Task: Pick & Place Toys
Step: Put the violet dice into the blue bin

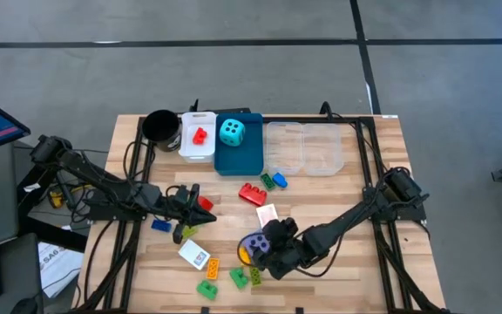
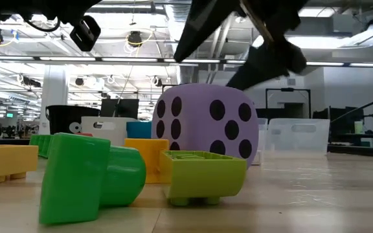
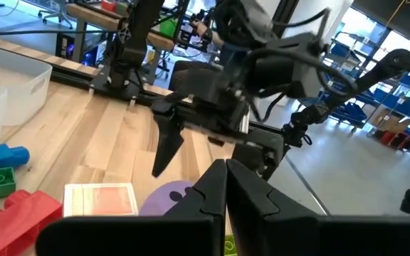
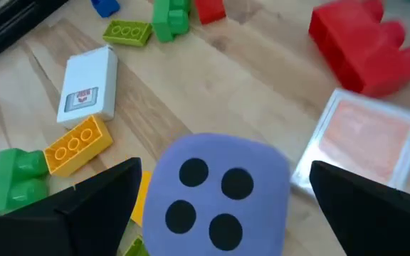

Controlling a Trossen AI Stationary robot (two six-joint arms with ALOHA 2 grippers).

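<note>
The right pincer hangs over the purple die near the front of the wooden table, its two dark fingers spread wide on either side of the die and not seen touching it. The die lies with four black pips facing the wrist camera (the low view shows more pips on its sides). Just beside it lie a pink-faced card, a large red brick, a yellow brick, a green brick and a white card bearing a small red label whose writing is too small to read.

The left pincer is clenched, its fingers pressed together with nothing between them, over the table left of centre near a small red piece.

At the back of the table, the cyan die sits in the blue tray, and a red brick lies in the white tray beside a black cup. Clear trays stand to the right.
</note>
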